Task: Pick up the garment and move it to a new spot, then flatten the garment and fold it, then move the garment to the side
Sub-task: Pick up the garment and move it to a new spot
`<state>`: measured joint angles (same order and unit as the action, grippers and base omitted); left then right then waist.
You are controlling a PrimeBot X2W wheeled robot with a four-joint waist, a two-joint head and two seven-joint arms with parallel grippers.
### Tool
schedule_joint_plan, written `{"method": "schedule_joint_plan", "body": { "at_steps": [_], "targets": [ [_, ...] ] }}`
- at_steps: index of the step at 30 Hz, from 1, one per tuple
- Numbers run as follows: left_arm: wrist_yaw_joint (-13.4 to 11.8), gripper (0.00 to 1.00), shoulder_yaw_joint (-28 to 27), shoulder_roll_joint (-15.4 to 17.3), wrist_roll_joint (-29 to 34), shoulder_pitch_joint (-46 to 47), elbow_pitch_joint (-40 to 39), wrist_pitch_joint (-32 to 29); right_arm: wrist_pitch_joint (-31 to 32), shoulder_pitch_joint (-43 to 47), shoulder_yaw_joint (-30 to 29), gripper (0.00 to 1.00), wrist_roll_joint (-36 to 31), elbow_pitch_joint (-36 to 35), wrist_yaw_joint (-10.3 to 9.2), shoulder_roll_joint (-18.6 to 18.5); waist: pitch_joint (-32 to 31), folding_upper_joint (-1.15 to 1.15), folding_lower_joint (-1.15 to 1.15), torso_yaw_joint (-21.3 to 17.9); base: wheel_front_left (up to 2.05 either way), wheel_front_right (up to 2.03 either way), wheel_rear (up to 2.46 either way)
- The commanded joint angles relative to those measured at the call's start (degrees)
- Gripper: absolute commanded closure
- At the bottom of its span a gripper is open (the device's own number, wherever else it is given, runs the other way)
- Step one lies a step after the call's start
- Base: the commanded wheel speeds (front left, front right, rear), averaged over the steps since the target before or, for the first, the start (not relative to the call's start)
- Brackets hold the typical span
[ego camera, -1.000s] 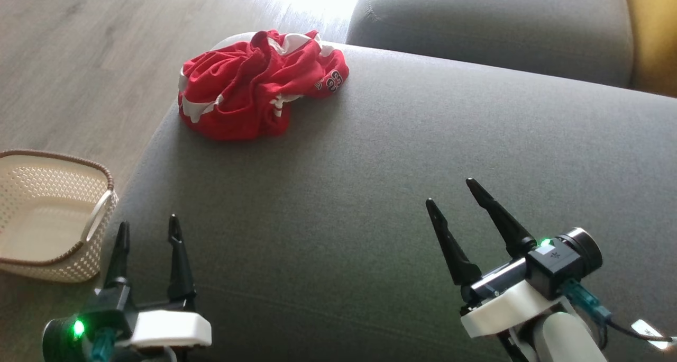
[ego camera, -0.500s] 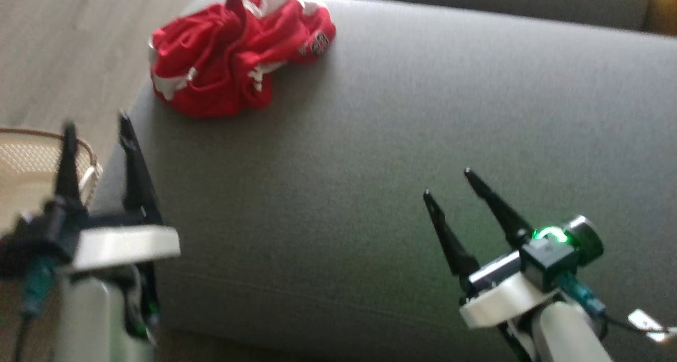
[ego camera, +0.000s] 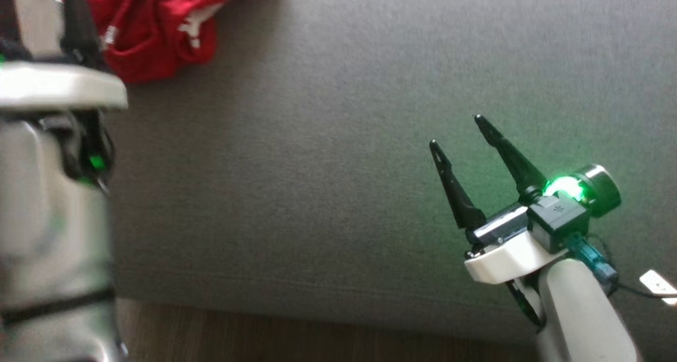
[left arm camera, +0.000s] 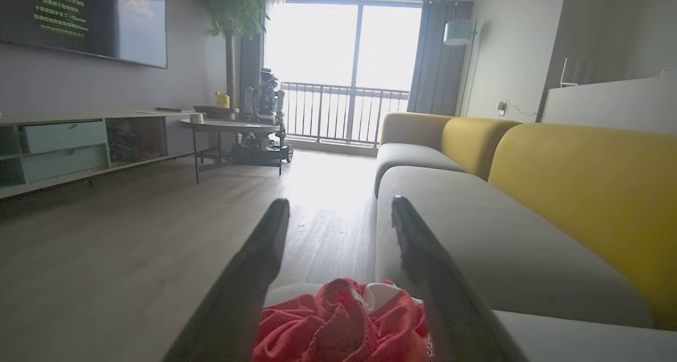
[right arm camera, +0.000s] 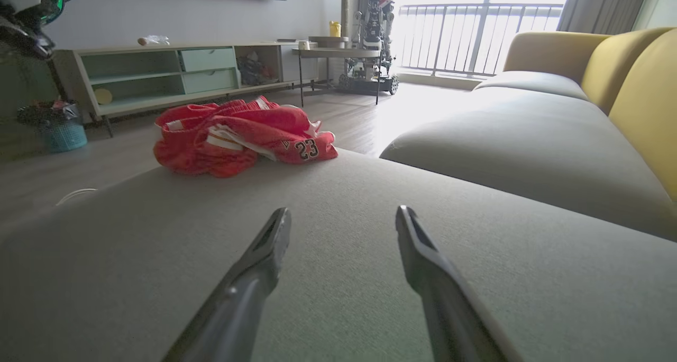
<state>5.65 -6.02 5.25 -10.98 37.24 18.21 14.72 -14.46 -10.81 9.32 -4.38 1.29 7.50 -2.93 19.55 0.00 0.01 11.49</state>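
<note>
Well, the left gripper [left arm camera: 339,199] is spread wide and empty, its dark fingers poised just above the crumpled red-and-white jersey garment [left arm camera: 333,325], which lies at the floor-side end of the grey fabric sofa seat [ego camera: 317,166]. The right gripper [ego camera: 456,130], equally wide and empty, hovers well apart over bare cushion. The first pick-up looks in hand; next, the left must sink into the heap and close.

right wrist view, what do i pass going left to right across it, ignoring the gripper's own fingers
teal basket → red garment → round table → balcony railing → yellow sofa back
</note>
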Motion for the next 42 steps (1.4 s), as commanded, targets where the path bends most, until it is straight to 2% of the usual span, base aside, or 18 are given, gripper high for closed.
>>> {"method": "schedule_joint_plan", "body": {
  "at_steps": [1,7,11,19,24,33,34,35,36,42],
  "targets": [
    [0.23,0.0,-1.5,3.39,-0.9,3.96,0.12,0.08,-0.54,-1.47,1.36,0.0,-0.53,-2.28,-0.01,0.05,2.61,0.0,-0.01,-1.85,0.0,0.0,0.0],
    [1.52,0.0,0.99,7.79,-4.01,16.8,14.23,-3.96,-0.54,-2.51,0.86,0.0,-1.23,-3.46,-0.01,0.05,6.84,0.0,-0.01,-4.15,0.0,0.0,0.0],
    [1.74,0.0,3.36,9.19,-5.68,23.92,22.79,-8.55,-0.54,-2.77,0.7,0.0,-1.82,-3.39,-0.01,0.05,9.4,0.0,-0.01,-4.81,0.0,0.0,0.0],
    [1.81,0.0,5.21,12.49,-8.72,32.15,37.69,-17.52,-0.54,-3.98,1.77,0.0,-1.23,-3.74,-0.01,0.05,12.85,0.0,-0.01,-6.79,0.0,0.0,0.0],
    [1.82,0.02,5.77,13.32,-9.22,34.7,43.5,-19.5,-0.54,-4.44,1.91,0.0,-0.75,-3.88,-0.01,0.05,14.08,0.0,-0.01,-7.43,0.0,0.0,0.0],
    [1.83,0.02,7.91,13.35,-10.44,37.02,47.59,-17.37,-0.54,-4.62,1.8,0.0,-0.75,-3.85,-0.01,0.05,14.23,0.0,-0.01,-7.4,0.0,0.0,0.0],
    [1.83,1.0,8.16,13.37,-10.62,37.18,47.9,-17.2,-0.54,-4.62,1.8,0.0,-0.75,-3.85,-0.01,0.05,14.22,0.0,-0.01,-7.4,0.0,0.0,0.0],
    [1.83,1.0,7.62,12.93,-11.83,38.62,45.04,-12.37,-0.54,-4.67,1.64,0.0,-0.3,-3.74,-0.01,0.05,13.52,0.0,-0.01,-6.92,0.0,0.0,0.0],
    [1.83,1.0,8.07,12.95,-12.23,38.86,43.77,-10.03,-0.54,-4.65,1.82,0.0,-0.05,-3.58,-0.01,0.05,13.07,0.0,-0.01,-6.91,0.0,0.0,0.0],
    [1.83,1.0,12.95,13.82,-15.13,39.72,38.51,-5.6,-0.54,-4.36,2.57,0.0,1.2,-3.09,-0.01,0.05,9.65,0.0,-0.01,-7.46,0.0,0.0,0.0]
  ]
}}
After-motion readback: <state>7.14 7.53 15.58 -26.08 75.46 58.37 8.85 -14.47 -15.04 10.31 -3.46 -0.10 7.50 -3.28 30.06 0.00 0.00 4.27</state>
